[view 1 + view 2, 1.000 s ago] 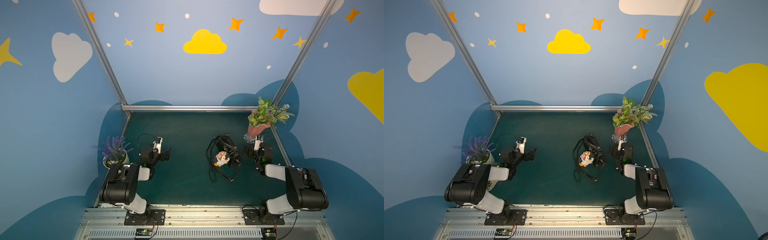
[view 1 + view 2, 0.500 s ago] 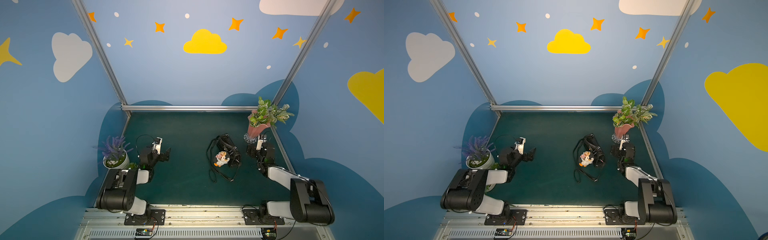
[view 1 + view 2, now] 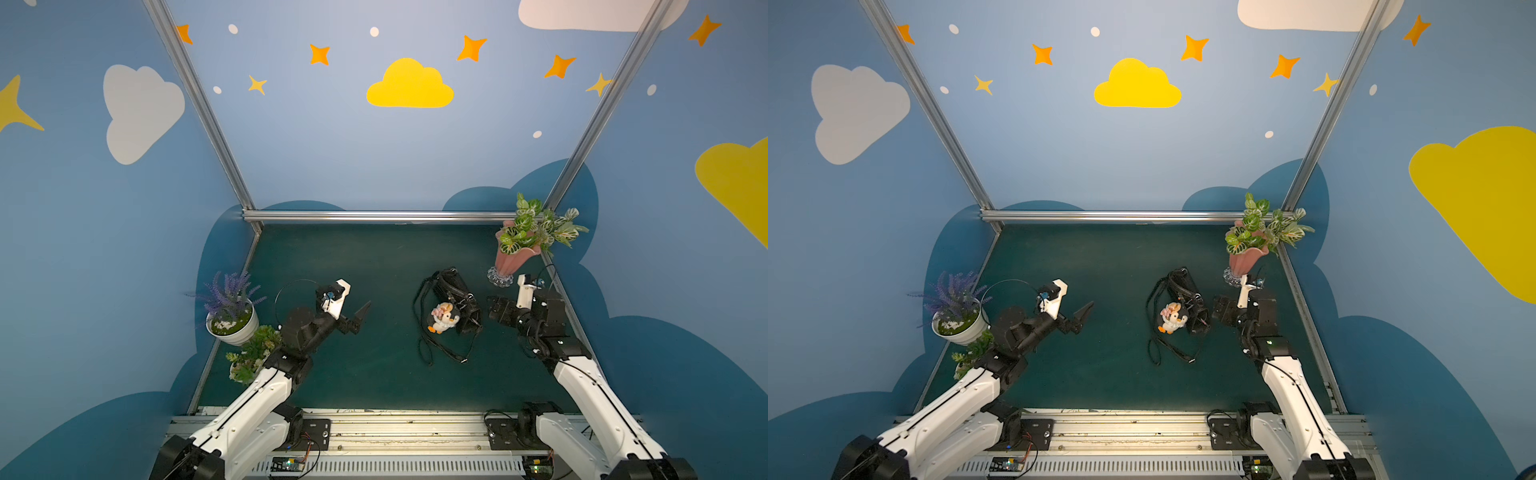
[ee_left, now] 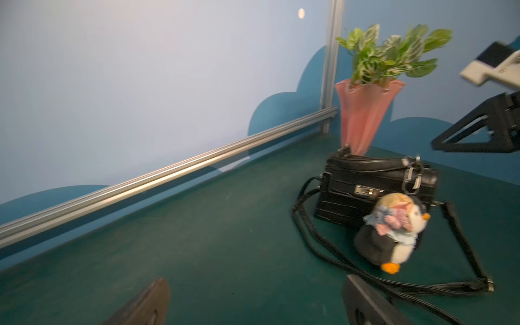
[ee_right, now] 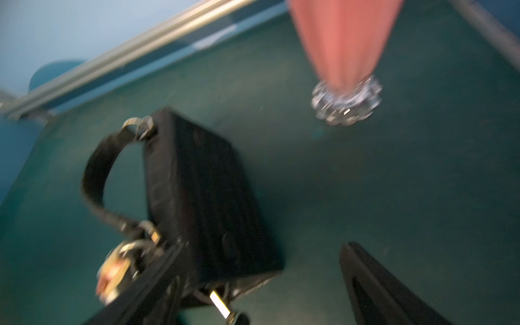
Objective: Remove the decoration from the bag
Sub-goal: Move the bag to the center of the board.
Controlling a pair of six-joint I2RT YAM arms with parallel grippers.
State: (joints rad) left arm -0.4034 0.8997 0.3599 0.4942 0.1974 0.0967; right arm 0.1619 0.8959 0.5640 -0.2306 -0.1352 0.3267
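The small black bag (image 3: 455,293) (image 3: 1185,291) stands right of centre on the green mat, its long strap (image 3: 424,353) looped in front of it. The plush penguin decoration (image 3: 444,318) (image 3: 1173,319) hangs by a clip at the bag's front, resting on the mat (image 4: 394,230). My right gripper (image 3: 494,309) (image 3: 1219,309) is open just right of the bag. In the right wrist view the bag's near end (image 5: 208,202) lies between the spread fingers of the right gripper (image 5: 261,247), with the blurred decoration (image 5: 112,270) beside one finger. My left gripper (image 3: 359,318) (image 4: 256,282) is open and empty, well left of the bag (image 4: 365,180).
A pink vase with green leaves (image 3: 515,257) stands close behind the right gripper, at the back right. A white pot of lavender (image 3: 230,320) and a small green plant (image 3: 253,357) sit by the left edge. A metal rail (image 3: 374,216) bounds the back.
The right gripper's body has moved slightly right, its fingertips still near the bag's end. The left gripper has shifted a little to the right. Bag and decoration have not moved.
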